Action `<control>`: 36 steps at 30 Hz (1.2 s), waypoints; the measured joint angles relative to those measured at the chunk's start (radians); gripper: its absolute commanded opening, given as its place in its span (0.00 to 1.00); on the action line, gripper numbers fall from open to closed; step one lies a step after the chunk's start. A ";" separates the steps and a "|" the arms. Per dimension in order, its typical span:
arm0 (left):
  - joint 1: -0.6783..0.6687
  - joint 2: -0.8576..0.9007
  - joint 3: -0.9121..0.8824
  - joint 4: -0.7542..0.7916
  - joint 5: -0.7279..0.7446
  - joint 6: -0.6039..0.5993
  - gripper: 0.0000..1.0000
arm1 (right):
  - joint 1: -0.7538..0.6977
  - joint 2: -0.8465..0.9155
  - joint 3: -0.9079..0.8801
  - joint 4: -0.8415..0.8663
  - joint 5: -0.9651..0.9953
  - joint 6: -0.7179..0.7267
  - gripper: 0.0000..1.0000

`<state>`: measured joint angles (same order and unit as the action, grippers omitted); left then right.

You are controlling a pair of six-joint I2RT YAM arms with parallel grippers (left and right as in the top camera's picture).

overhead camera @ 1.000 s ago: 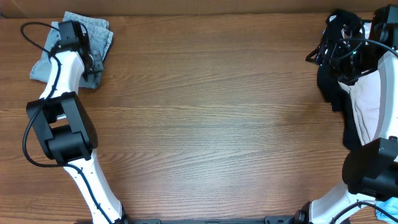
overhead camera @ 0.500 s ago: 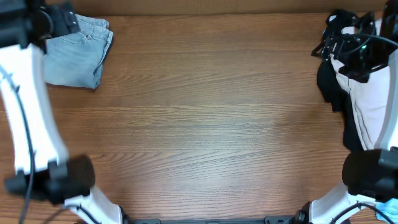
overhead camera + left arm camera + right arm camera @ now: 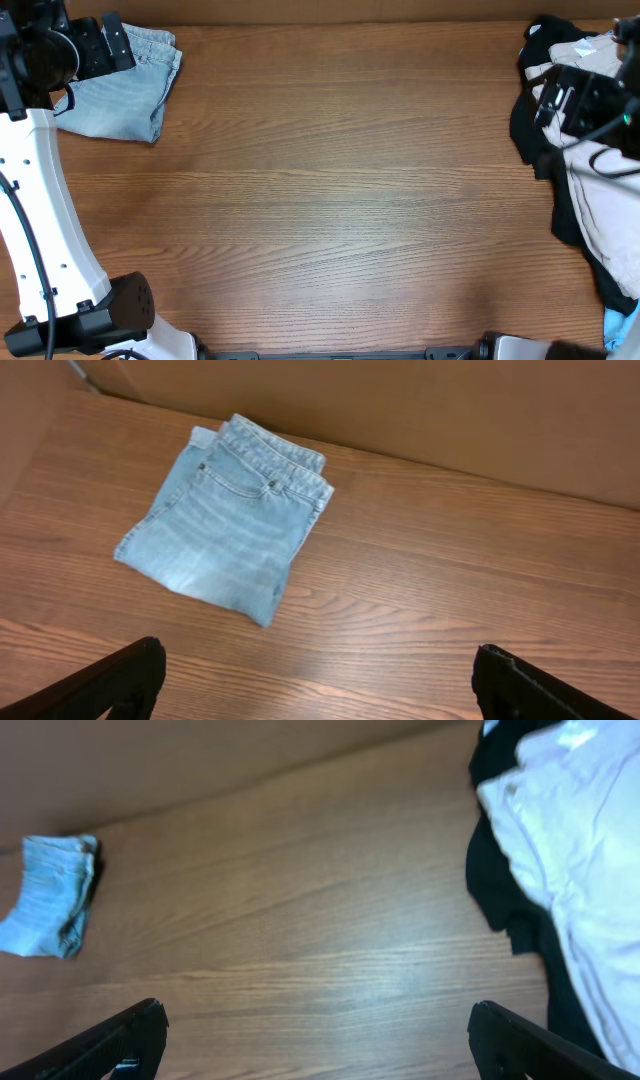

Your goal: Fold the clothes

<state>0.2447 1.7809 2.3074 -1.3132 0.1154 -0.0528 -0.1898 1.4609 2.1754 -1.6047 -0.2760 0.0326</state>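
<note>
Denim shorts (image 3: 125, 95) are folded into a compact bundle, lying flat at the far-left corner of the tabletop (image 3: 330, 200), waistband (image 3: 275, 455) toward the brown back wall (image 3: 420, 410). Left end effector (image 3: 315, 665) is released: wrist view shows its two fingers spread wide at the lower corners of the frame, wood grain between them, shorts lying ahead and untouched. Overhead view puts it over the far-left edge of the bundle, white arm running down the left side of the tabletop. Right end effector (image 3: 312, 1020) is also released, fingers wide apart, nothing held. Overhead view puts it above the pile at the far-right edge. That pile is beige trousers (image 3: 600, 190) crumpled on top of a black garment (image 3: 530, 130), partly cut off by the frame edge. Shorts and pile are well apart, at opposite ends of the tabletop.
</note>
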 measured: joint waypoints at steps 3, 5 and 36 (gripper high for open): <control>0.000 0.000 0.000 0.000 0.013 0.000 1.00 | 0.001 -0.071 0.000 -0.001 0.003 0.000 1.00; 0.000 0.000 0.000 0.000 0.017 0.000 1.00 | 0.001 -0.122 0.000 -0.006 0.003 0.000 1.00; 0.000 0.000 0.000 0.000 0.030 0.000 1.00 | 0.180 -0.493 -0.764 0.860 0.033 -0.010 1.00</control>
<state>0.2447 1.7809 2.3074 -1.3128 0.1455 -0.0528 -0.0097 0.9676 1.4113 -0.7448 -0.2428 0.0223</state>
